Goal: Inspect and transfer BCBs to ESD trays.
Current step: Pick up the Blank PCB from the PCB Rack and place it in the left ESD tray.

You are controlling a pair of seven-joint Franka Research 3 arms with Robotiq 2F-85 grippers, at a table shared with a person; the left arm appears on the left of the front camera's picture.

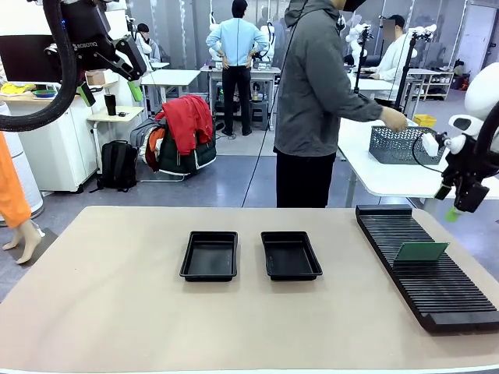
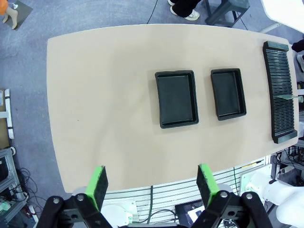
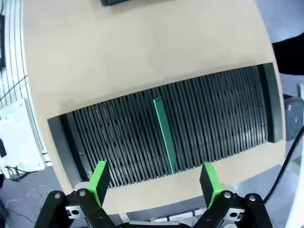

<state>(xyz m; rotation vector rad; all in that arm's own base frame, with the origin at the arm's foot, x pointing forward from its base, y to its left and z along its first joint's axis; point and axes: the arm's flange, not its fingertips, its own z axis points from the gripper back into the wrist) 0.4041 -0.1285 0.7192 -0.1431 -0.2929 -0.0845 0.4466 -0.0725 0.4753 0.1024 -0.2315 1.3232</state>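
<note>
A green BCB [image 1: 421,252] stands on edge in the rack [image 1: 444,292]; both ESD trays [image 1: 210,255] lie left of the rack on the desk [image 1: 109,304]. Left pincer [image 2: 152,178] and right pincer [image 3: 154,173] gape wide, empty

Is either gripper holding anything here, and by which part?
Nothing is held. The left gripper and the right gripper are both open and empty; the green BCB stands on edge in the rack, untouched.

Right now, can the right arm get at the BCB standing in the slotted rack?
Probably yes. The right pincer is open and hangs above the slotted rack, looking straight down on the BCB, which stands on edge alone in its slot with nothing over it.
</note>
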